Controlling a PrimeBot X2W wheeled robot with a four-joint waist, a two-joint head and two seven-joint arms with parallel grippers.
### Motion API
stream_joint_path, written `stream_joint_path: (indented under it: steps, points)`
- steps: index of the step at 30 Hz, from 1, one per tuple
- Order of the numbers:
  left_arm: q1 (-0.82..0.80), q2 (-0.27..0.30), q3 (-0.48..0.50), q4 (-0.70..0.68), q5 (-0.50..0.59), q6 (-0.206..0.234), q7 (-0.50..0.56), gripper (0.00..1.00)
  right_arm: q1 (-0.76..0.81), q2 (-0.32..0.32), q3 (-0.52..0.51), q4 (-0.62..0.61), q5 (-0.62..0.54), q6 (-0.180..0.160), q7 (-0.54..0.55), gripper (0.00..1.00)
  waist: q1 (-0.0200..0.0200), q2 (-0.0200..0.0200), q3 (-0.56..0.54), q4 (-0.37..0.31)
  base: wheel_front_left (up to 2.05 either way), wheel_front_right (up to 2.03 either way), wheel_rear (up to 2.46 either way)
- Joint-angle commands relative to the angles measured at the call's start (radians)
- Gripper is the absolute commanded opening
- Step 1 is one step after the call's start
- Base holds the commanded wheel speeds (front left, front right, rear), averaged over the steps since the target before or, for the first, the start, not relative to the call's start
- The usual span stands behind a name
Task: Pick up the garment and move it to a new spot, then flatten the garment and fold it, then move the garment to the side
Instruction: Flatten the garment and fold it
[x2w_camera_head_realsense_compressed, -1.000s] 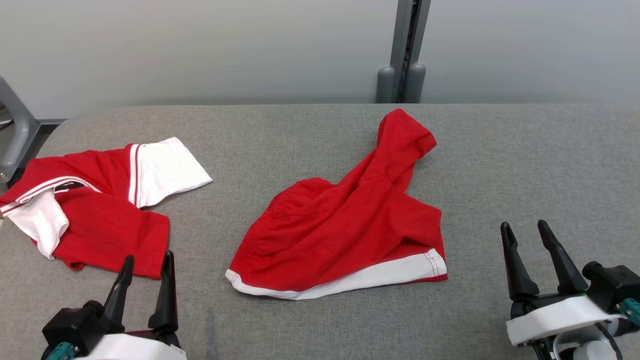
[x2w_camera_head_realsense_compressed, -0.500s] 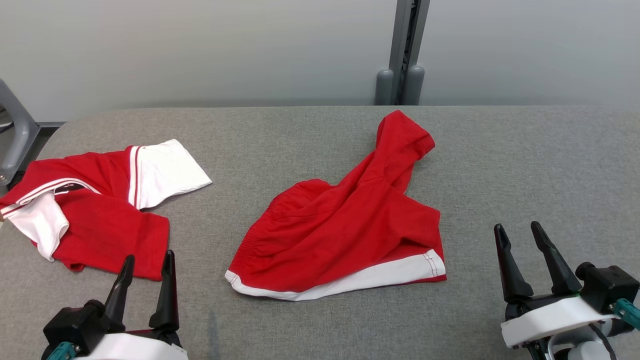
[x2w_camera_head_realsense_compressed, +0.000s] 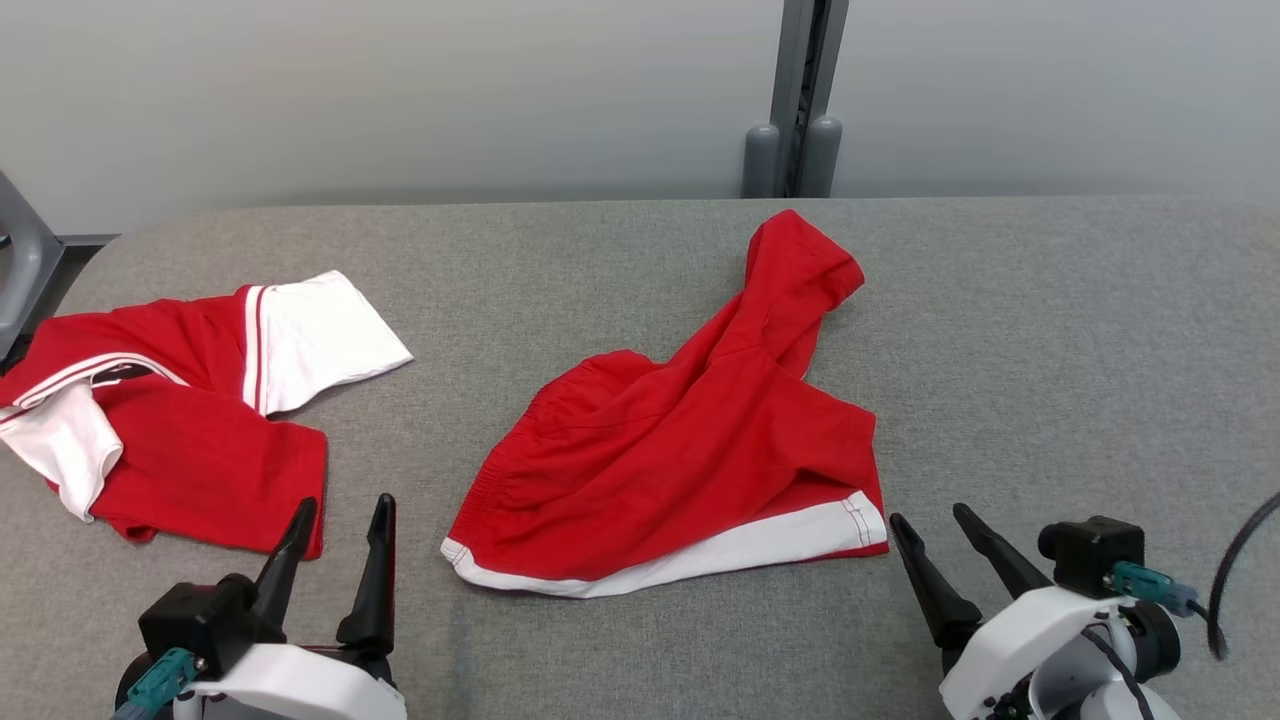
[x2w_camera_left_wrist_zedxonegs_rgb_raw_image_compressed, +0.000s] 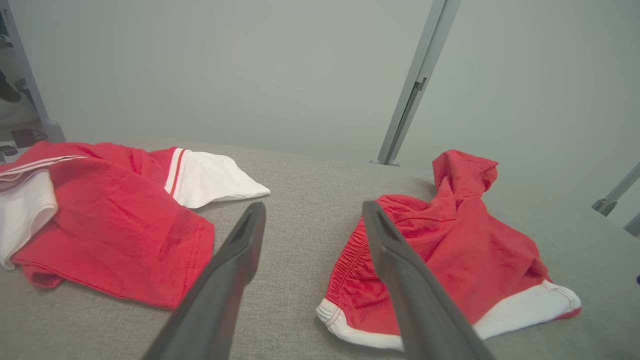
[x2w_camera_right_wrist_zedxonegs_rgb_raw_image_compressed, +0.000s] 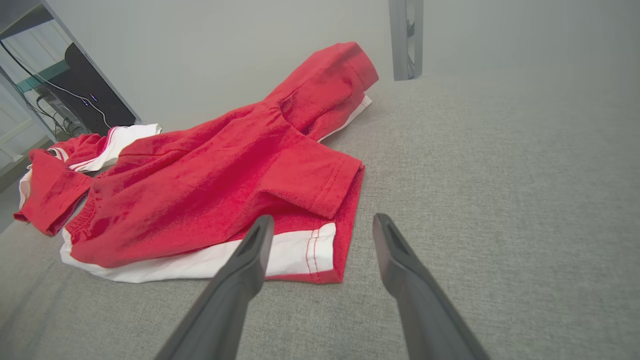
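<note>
A crumpled red garment (x2w_camera_head_realsense_compressed: 680, 460) with a white hem and an elastic waistband lies in the middle of the grey table (x2w_camera_head_realsense_compressed: 1050, 320). One leg of it is bunched up toward the far edge. My left gripper (x2w_camera_head_realsense_compressed: 344, 502) is open near the front edge, just left of the waistband corner. In the left wrist view the left gripper (x2w_camera_left_wrist_zedxonegs_rgb_raw_image_compressed: 313, 205) points at the bare cloth between two garments, the red one (x2w_camera_left_wrist_zedxonegs_rgb_raw_image_compressed: 450, 240) to its right. My right gripper (x2w_camera_head_realsense_compressed: 926, 514) is open, close beside the white hem corner. The right wrist view has the right gripper (x2w_camera_right_wrist_zedxonegs_rgb_raw_image_compressed: 323, 217) just short of that corner (x2w_camera_right_wrist_zedxonegs_rgb_raw_image_compressed: 300, 250).
A second garment (x2w_camera_head_realsense_compressed: 190, 430), red with white sleeves, lies spread at the table's left end, close to my left gripper. A grey post (x2w_camera_head_realsense_compressed: 795, 100) stands behind the table against a pale wall. The table's right half is bare grey cloth.
My right gripper has moved left and lower, toward the garment's white hem corner. My left gripper has shifted a little to the right. The head camera has shifted slightly. Both garments lie as before.
</note>
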Motion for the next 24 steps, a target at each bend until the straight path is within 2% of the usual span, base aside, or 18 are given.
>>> stream_joint_path:
  steps: [1, 10, 24]
  points:
    - [-0.018, 0.008, -0.004, 0.003, 0.008, -0.005, 0.006, 1.0, -0.012, -0.008, 0.003, 0.006, 0.007, 0.0, 0.014, 1.0, 0.0, -0.0001, 0.007, -0.001, 0.0, 0.0, 0.0]
    - [-0.093, 0.002, -0.053, 0.053, 0.01, -0.037, 0.067, 1.0, -0.096, 0.001, 0.037, 0.088, 0.044, 0.0, 0.105, 1.0, 0.0, -0.0001, 0.052, 0.01, 0.0, 0.0, 0.0]
    - [-0.212, 0.007, -0.142, 0.214, 0.016, -0.137, 0.16, 1.0, -0.175, 0.001, 0.079, 0.168, 0.094, 0.0, 0.1, 1.0, 0.0, -0.0001, 0.12, 0.029, 0.0, 0.0, 0.0]
